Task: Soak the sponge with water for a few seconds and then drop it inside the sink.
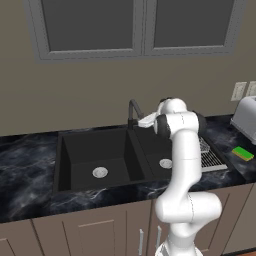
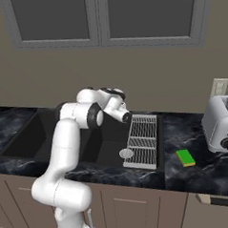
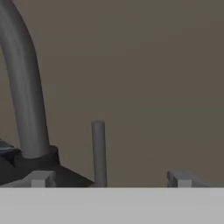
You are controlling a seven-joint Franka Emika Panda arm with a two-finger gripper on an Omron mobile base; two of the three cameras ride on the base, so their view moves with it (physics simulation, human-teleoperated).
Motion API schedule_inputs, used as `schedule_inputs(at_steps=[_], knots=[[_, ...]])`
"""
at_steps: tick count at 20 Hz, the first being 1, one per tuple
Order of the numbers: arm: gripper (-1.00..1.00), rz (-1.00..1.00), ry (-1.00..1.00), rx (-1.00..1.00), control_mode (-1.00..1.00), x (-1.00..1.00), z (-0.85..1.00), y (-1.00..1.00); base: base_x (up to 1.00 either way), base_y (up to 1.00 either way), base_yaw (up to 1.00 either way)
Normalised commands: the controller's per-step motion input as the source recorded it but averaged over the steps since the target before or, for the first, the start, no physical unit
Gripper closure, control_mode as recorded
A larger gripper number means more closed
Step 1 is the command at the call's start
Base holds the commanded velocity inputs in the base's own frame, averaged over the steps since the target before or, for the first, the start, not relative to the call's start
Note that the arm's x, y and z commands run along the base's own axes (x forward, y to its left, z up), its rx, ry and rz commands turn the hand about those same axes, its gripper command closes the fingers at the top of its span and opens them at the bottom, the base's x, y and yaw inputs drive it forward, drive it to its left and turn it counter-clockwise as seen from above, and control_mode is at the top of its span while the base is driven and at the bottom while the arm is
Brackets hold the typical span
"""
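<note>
Black stone counter runs along the wall, and our gripper is up by the faucet, pointing at its thin handle. Our two fingers are wide apart and hold nothing. We see the sponge lying on the counter near the toaster, well away from the sink.

Claw tips cut off at bottom, faucet top cropped, toaster clipped at rt edge

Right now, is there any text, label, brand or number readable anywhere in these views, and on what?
None readable.
The toaster shows a round knob but no lettering.
The sponge, the sink, the faucet and the wall outlet carry no visible markings.
</note>
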Motion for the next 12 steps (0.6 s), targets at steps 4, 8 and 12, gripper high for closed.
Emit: schedule_inputs(at_steps=[4,8,12], knots=[[-1.00,-0.19,0.03,0.00,-1.00,0.00,-0.13,-0.21,0.00,0.00,0.00],[-1.00,-0.09,0.00,0.00,-1.00,0.03,-0.02,-0.34,0.00,0.00,0.00],[-1.00,-0.07,0.00,0.02,-1.00,0.05,-0.03,-0.38,0.00,0.00,0.00]])
